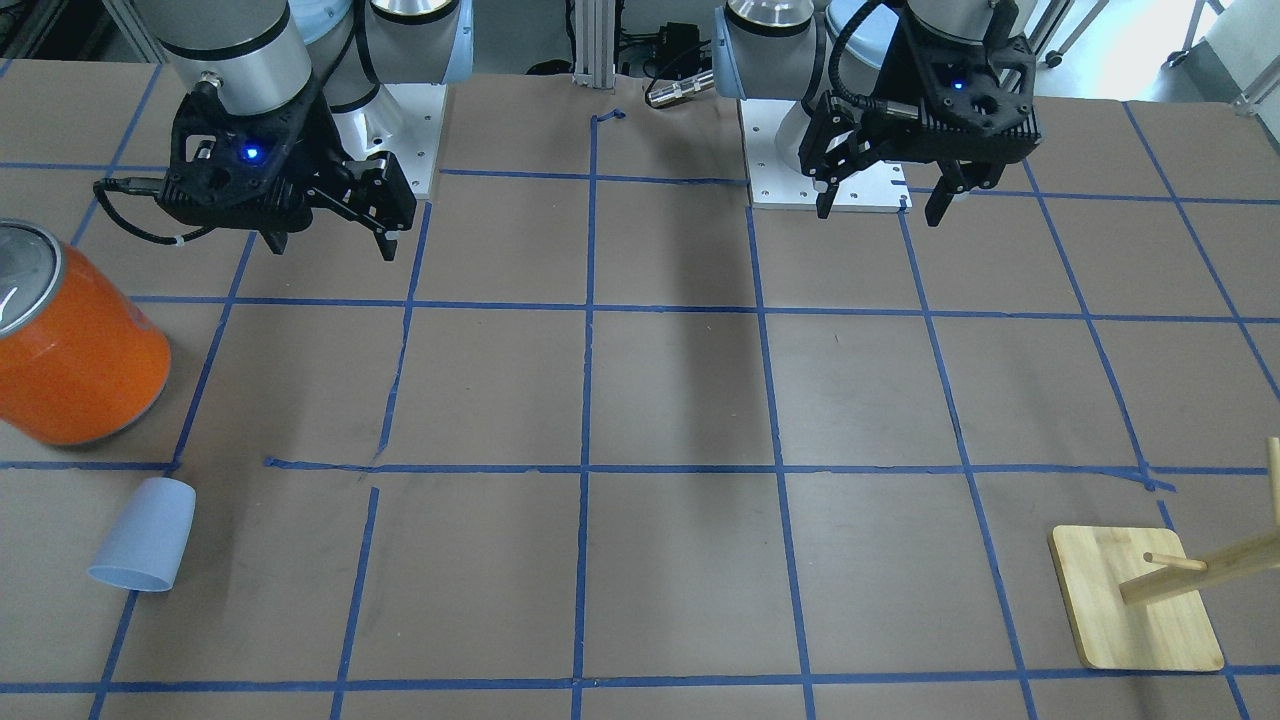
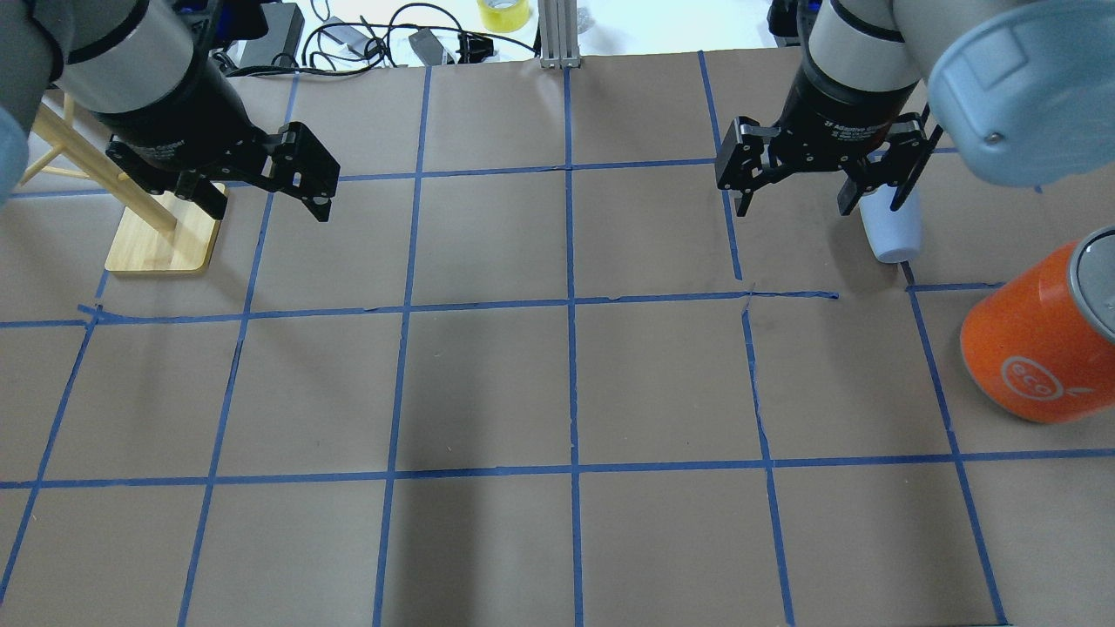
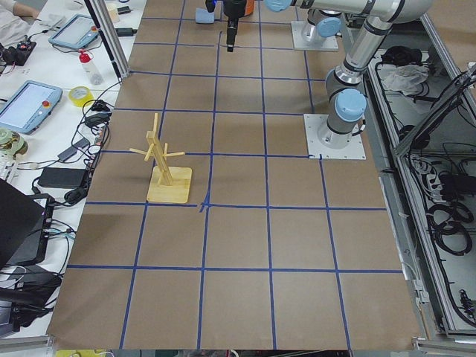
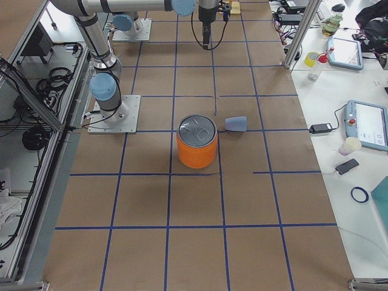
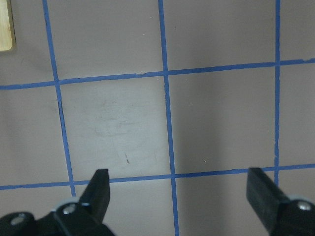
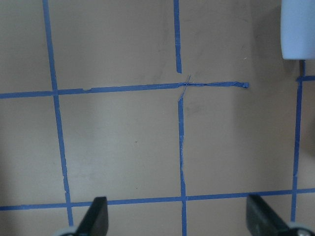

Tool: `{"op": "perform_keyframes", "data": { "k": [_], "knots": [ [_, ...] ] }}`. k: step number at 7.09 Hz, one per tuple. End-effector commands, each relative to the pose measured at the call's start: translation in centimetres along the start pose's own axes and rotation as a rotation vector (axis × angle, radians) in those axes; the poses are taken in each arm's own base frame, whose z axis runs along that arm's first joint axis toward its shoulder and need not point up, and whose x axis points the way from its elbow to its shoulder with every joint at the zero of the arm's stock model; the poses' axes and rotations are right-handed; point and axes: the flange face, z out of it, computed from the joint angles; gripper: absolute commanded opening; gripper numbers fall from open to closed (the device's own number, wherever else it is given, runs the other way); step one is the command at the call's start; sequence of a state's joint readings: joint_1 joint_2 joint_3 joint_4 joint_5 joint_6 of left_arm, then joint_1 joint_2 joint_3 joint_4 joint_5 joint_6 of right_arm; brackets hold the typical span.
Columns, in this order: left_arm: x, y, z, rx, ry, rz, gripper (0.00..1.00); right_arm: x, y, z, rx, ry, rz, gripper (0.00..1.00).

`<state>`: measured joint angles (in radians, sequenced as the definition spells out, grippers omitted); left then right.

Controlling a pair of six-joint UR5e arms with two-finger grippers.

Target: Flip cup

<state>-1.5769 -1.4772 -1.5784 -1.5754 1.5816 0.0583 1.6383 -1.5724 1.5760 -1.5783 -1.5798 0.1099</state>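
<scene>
Right gripper [image 2: 794, 205] hung wide open, apart from the cup [image 1: 145, 535] lying sideways; you needed to straddle its wall squarely first.

Overhead view. At 4 o'clock, the orange container [image 2: 1037, 348] bears a white circled logo reading "eco". At 1 o'clock, the black collar [image 2: 849, 117] above the right gripper [image 2: 793, 207] carries white lettering, "2F Adaptive", the rest unclear. White print above the left gripper [image 2: 268, 209], at 10 o'clock, is too small to read.
</scene>
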Motion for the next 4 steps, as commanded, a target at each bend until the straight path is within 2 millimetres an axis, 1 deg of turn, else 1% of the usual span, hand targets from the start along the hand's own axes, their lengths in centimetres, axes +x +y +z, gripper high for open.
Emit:
{"op": "perform_keyframes", "data": {
  "k": [1, 2, 3, 4],
  "knots": [
    [0.1, 0.0, 0.0, 0.000, 0.000, 0.002, 1.00, 0.5, -1.4, -0.8, 0.088, -0.002, -0.005, 1.00],
    [0.0, 0.0, 0.0, 0.000, 0.000, 0.000, 1.00, 2.7, -2.8, -0.4, 0.101, 0.017, 0.041, 1.00],
    [0.0, 0.0, 0.0, 0.000, 0.002, 0.000, 1.00, 6.9, -4.9, 0.4, 0.089, 0.011, 0.118, 1.00],
    [0.0, 0.0, 0.0, 0.000, 0.000, 0.000, 1.00, 11.7, -7.0, 1.4, 0.098, 0.015, 0.170, 1.00]
  ]
}}
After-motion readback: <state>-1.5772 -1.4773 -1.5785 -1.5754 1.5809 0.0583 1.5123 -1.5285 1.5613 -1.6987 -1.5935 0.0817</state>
